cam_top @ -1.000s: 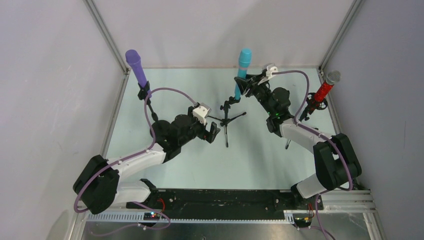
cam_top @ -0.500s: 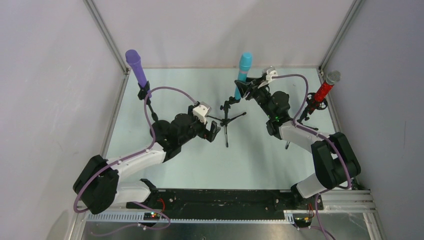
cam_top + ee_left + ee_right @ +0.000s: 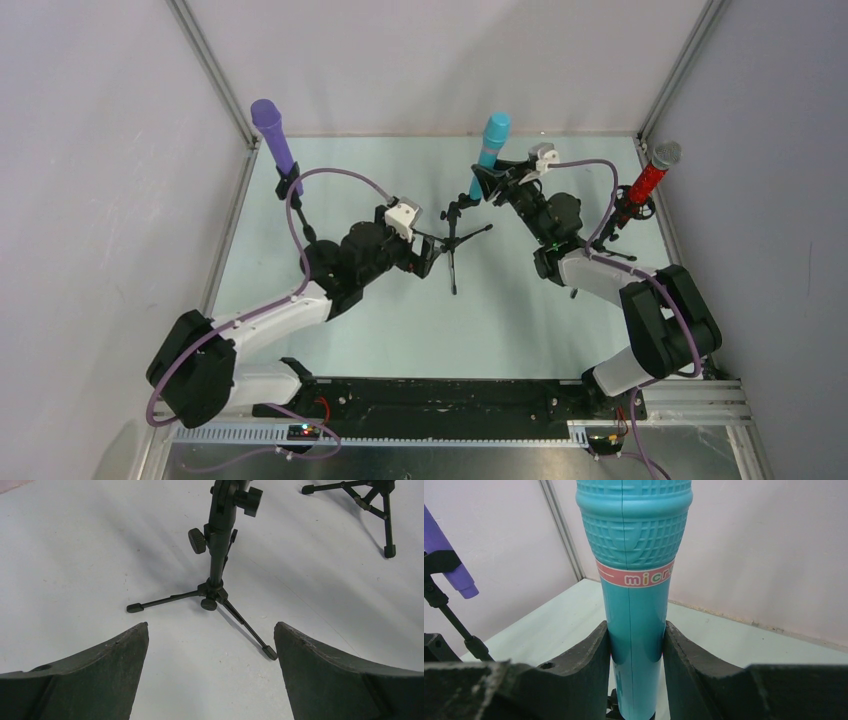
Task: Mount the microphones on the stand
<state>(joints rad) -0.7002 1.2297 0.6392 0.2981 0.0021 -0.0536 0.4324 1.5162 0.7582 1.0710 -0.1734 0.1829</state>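
Now the right gripper (image 3: 636,635) is clamped on the teal-blue microphone (image 3: 634,540), just under its pink ring (image 3: 634,576). It holds the microphone upright at the far middle, close above the middle stand (image 3: 216,555). The left gripper (image 3: 211,625) has its fingers wide apart, on the near side of that stand's legs. The purple microphone (image 3: 272,133) stands clipped far left, the red microphone (image 3: 650,180) far right.

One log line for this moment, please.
left gripper: open, facing middle stand | right gripper: shut on teal microphone | purple microphone, red microphone: mounted
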